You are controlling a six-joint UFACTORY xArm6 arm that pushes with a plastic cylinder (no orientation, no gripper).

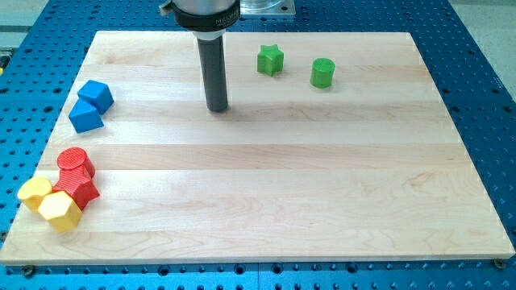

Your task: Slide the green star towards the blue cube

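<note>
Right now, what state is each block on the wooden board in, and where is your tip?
My tip: on the board, left of the green star, touching nothing.
Green star: alone.
Green cylinder: upright, alone.
Two blue blocks: touching.
Two red blocks and two yellow blocks: clustered together.

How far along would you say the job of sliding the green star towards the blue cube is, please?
Nothing looks done yet: the green star sits near the view's top, far from the blue cube at the left edge. In hand: my tip rests between them, left of the star, not touching it. Left: get behind the star and push it leftward.
</note>
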